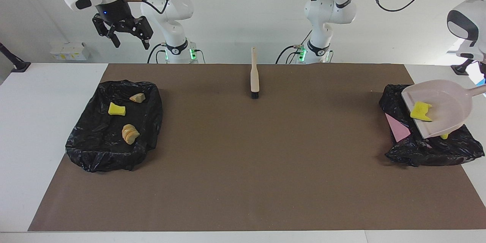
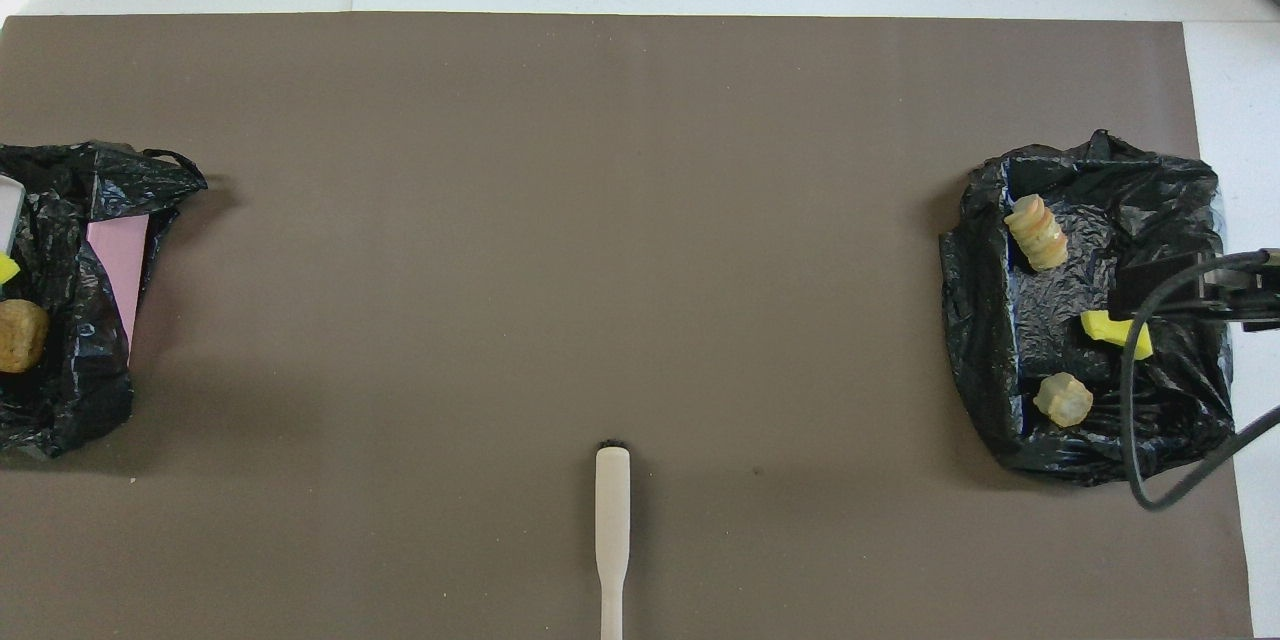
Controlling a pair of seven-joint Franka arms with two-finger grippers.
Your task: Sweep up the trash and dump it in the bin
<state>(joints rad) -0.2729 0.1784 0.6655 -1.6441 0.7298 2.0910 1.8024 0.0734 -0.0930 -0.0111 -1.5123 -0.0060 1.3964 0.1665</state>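
Note:
The beige dustpan hangs tilted over the black-bag-lined bin at the left arm's end. A yellow trash chunk lies in the pan, and another yellow scrap shows under it. The pan's handle runs to my left gripper, which is cut by the picture's edge. In the overhead view that bin holds a brown lump and a yellow scrap. My right gripper is open, empty and raised over the other bin. The brush lies on the mat close to the robots.
The bin at the right arm's end holds three scraps: a tan ridged lump, a yellow chunk and a pale tan lump. A brown mat covers the table. A pink bin wall shows through the bag.

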